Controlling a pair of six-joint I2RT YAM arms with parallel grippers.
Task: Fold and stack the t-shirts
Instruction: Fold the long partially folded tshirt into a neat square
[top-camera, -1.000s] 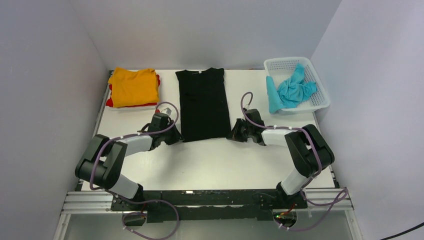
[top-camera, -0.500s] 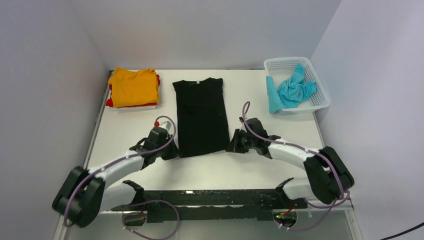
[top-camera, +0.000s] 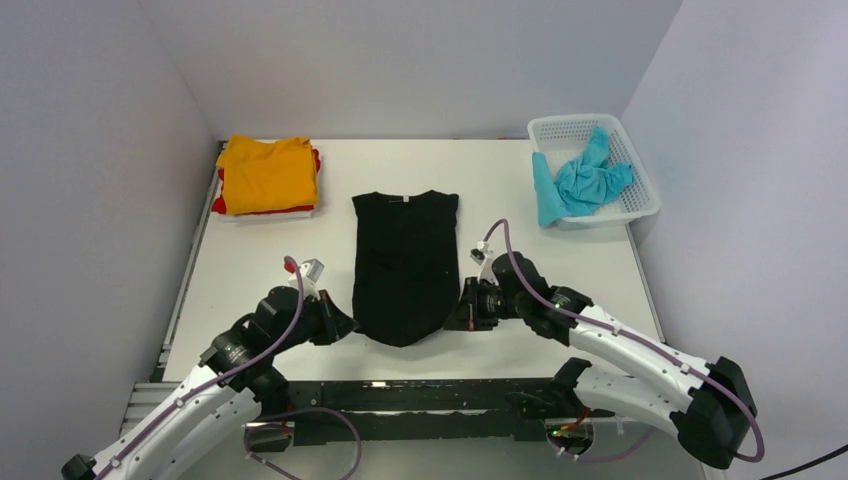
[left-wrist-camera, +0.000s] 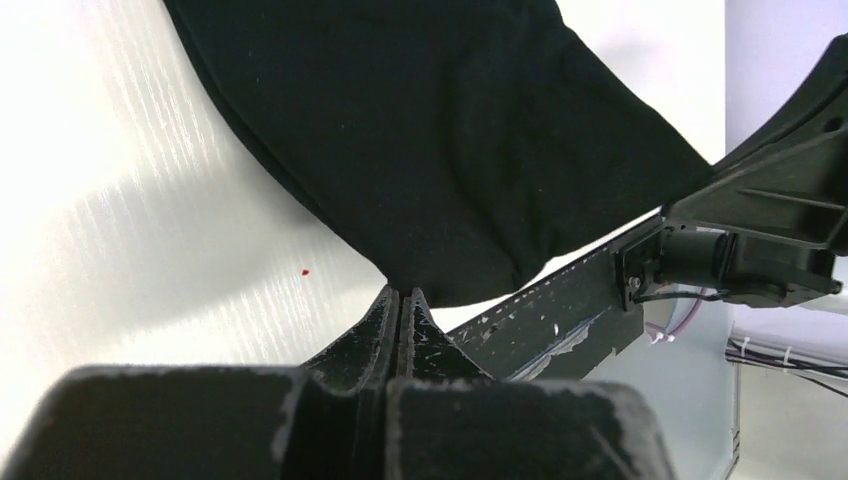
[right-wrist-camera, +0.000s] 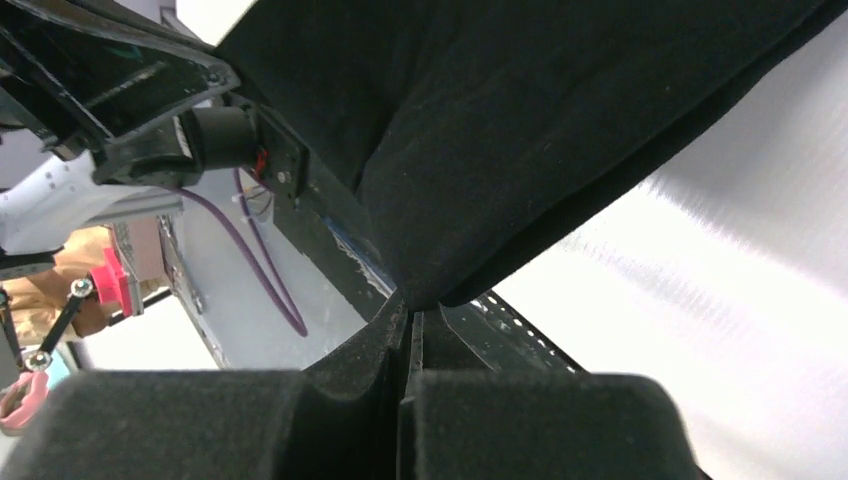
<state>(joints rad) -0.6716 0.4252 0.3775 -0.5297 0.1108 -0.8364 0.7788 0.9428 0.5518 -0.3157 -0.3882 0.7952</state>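
The left pincer (top-camera: 338, 326) is clamped on the near left corner of the black shirt (top-camera: 405, 262), fingers pressed together with the cloth between their tips. The right pincer (top-camera: 464, 318) is clamped the same way on the near right corner. The shirt stretches away from both pincers over the table (top-camera: 560, 270), collar at the far end, hem curving between them. Well beyond the left pincer lies a folded stack, the orange shirt (top-camera: 268, 172) on the red shirt (top-camera: 250, 210). Well beyond the right pincer, the turquoise shirt (top-camera: 585, 180) lies crumpled in the basket (top-camera: 570, 126)
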